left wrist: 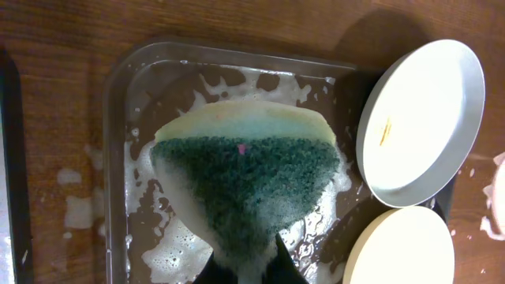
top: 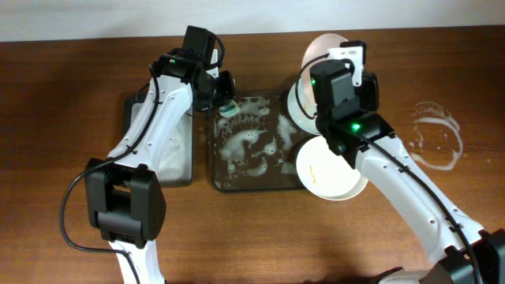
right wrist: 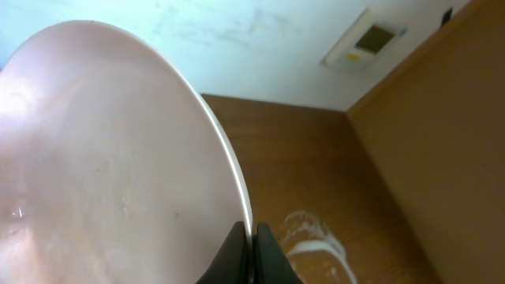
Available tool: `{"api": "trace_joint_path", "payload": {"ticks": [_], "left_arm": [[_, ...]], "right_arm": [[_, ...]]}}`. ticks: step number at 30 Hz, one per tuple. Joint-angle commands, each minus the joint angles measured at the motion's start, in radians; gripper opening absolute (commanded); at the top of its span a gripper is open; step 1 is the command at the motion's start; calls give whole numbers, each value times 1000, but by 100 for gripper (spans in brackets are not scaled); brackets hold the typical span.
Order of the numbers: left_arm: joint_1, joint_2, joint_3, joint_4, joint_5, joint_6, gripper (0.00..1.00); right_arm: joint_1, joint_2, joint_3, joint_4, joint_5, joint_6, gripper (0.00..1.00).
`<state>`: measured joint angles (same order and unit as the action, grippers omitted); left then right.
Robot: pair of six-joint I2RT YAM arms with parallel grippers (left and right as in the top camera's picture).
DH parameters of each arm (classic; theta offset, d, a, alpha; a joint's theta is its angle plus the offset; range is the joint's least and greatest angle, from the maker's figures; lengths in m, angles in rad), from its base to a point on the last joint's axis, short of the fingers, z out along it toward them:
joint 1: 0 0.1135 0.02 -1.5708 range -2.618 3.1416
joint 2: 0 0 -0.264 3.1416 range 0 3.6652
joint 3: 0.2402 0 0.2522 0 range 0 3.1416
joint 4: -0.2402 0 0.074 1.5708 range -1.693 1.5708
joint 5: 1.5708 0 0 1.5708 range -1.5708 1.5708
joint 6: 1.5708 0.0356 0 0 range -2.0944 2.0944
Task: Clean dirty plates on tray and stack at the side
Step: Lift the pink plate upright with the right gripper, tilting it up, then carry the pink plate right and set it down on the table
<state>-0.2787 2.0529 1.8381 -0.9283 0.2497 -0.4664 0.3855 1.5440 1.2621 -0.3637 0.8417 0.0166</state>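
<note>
The dark brown tray [top: 272,180] is flecked with white foam; it also shows in the left wrist view [left wrist: 118,118]. My left gripper [top: 227,101] is shut on a green and yellow sponge [left wrist: 245,170] and holds it over the tray's back left part. My right gripper [top: 338,63] is shut on the rim of a white plate [top: 319,49], held tilted on edge above the tray's back right corner; this plate fills the right wrist view [right wrist: 102,158]. A second plate [top: 297,106] lies at the tray's right side, partly under my right arm. A third plate [top: 331,173] with an orange smear lies at the front right.
A black tub [top: 170,154] stands left of the tray, partly under my left arm. A white foam smear [top: 434,134] lies on the wooden table at the right. The table's back edge meets a pale wall.
</note>
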Motion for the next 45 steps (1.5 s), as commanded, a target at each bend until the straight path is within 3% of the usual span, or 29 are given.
{"api": "trace_joint_path", "payload": {"ticks": [1, 5, 8, 15, 21, 35, 40, 45], "left_arm": [[2, -6, 6, 0, -11, -15, 1], [2, -6, 6, 0, -11, -15, 1], [2, -6, 6, 0, -11, -15, 0], [2, -6, 6, -2, -15, -15, 0], [2, -6, 6, 0, -15, -15, 1], [2, -6, 6, 0, -16, -15, 0], [2, -6, 6, -1, -30, -15, 0], [2, -6, 6, 0, -31, -15, 1]], "right_arm": [[-22, 7, 10, -26, -45, 82, 4], [-38, 7, 10, -7, 17, 61, 4], [-30, 7, 10, 49, 100, -62, 4], [54, 7, 10, 45, 164, -115, 4], [110, 7, 11, 151, 326, -226, 4], [103, 14, 5, 105, 312, -189, 4], [21, 13, 5, -10, 112, -48, 4], [-121, 12, 6, -103, -257, 64, 4]]}}
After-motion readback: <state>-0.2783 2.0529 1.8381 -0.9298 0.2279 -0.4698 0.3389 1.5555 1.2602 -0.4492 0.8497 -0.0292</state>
